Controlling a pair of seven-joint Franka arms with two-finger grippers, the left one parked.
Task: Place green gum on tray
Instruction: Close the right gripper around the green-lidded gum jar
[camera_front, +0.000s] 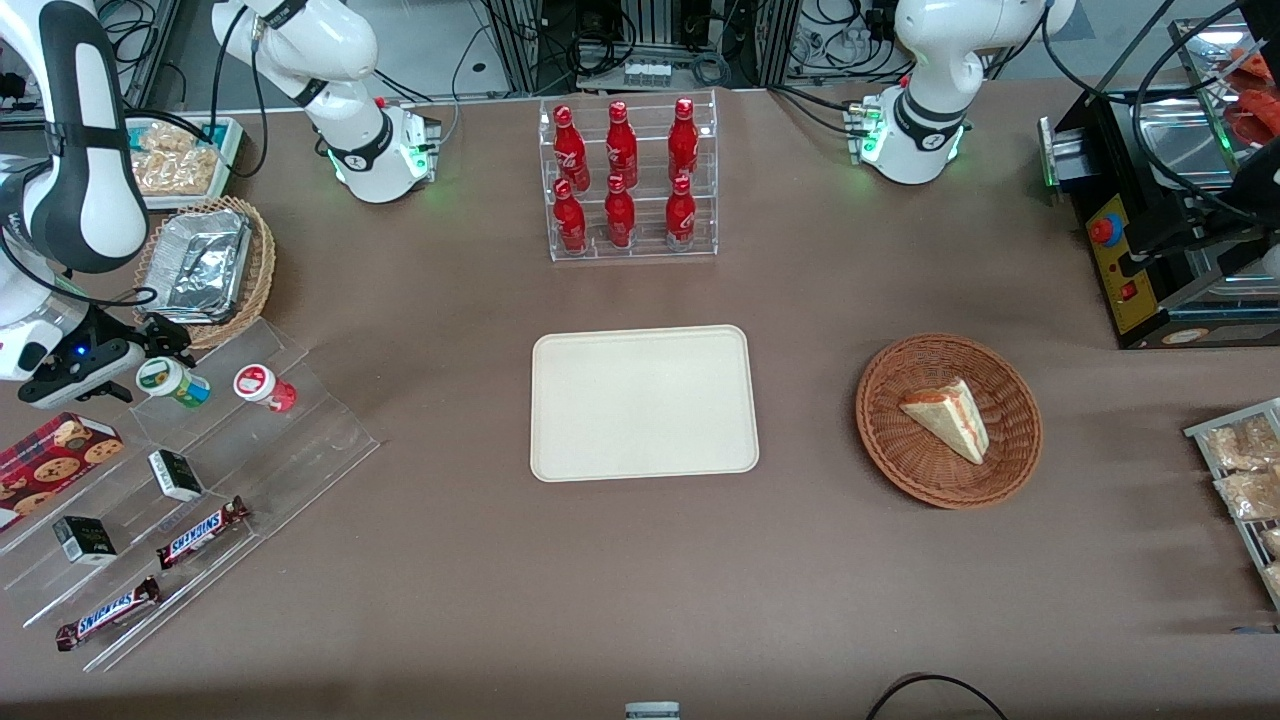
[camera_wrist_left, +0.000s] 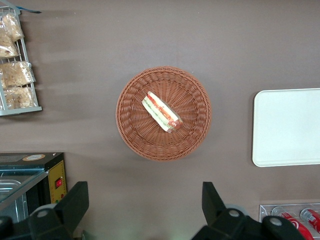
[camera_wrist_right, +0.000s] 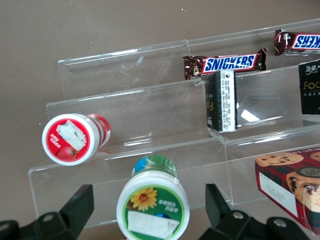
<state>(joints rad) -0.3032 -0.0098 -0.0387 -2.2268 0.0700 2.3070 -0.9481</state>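
The jaws of the right arm's black two-finger gripper (camera_wrist_right: 149, 212) stand spread wide, one finger on each side of the small cylindrical green gum canister (camera_wrist_right: 152, 202), with a clear gap on both sides; nothing is held yet. By the look of it, the gripper has been lined up this way so that a straight close would pinch the canister across its round body.

The green gum has a white round lid printed with a yellow flower on green, a green body, and a bluish end showing past it. It lies tilted on the uppermost step of the clear acrylic stepped display rack (camera_wrist_right: 150, 107), at the working arm's end of the table, lid toward the wrist camera.

Just beside it on the next step lies the similar red-bodied canister with a strawberry-marked lid (camera_wrist_right: 72, 138), apart from the green one, so the spread fingers must avoid it. Lower steps carry brown Snickers bars (camera_wrist_right: 226, 64) and small black boxes (camera_wrist_right: 221, 101).

The large flat cream-beige rectangular plastic tray (camera_front: 643, 402) sits bare at mid-table, well apart from the rack; the carry has not begun.
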